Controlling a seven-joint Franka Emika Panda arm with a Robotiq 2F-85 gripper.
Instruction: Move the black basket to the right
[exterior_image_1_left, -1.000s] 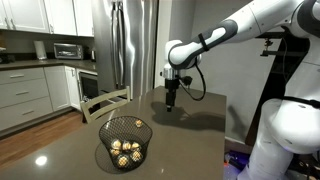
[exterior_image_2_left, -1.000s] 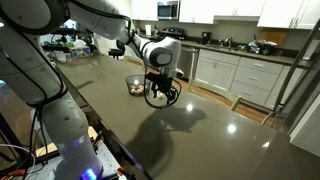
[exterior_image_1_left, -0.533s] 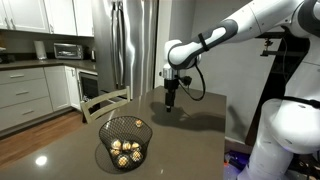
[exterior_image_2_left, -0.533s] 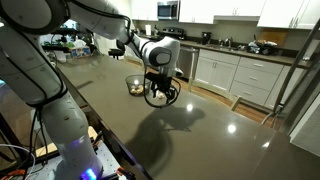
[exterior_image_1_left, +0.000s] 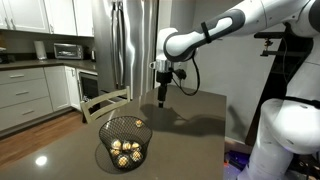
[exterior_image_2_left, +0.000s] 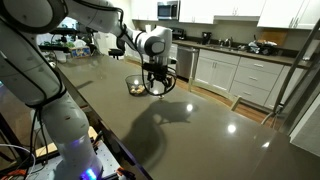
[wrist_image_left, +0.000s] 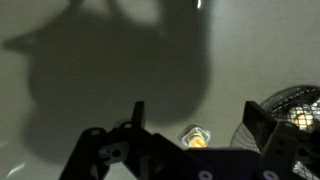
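The black basket (exterior_image_1_left: 125, 141) is a round black wire mesh bowl with several pale round items inside. It stands near the front of the dark table in an exterior view, shows far back (exterior_image_2_left: 134, 85) in the other exterior view, and at the right edge of the wrist view (wrist_image_left: 292, 110). My gripper (exterior_image_1_left: 163, 100) hangs above the table beyond the basket, apart from it; it also shows in the exterior view (exterior_image_2_left: 156, 88). In the wrist view the gripper (wrist_image_left: 195, 120) is open and empty over a small pale round item on the tabletop.
The dark glossy table (exterior_image_1_left: 190, 130) has an edge behind the basket, on the chair's side. A steel fridge (exterior_image_1_left: 130, 45) and kitchen cabinets (exterior_image_1_left: 25, 90) stand behind. White cabinets (exterior_image_2_left: 240, 80) flank the table. A small pale round item lies on the table between the fingers.
My gripper has risen and shifted a little away from where it was, toward the basket's side. The basket has not moved.
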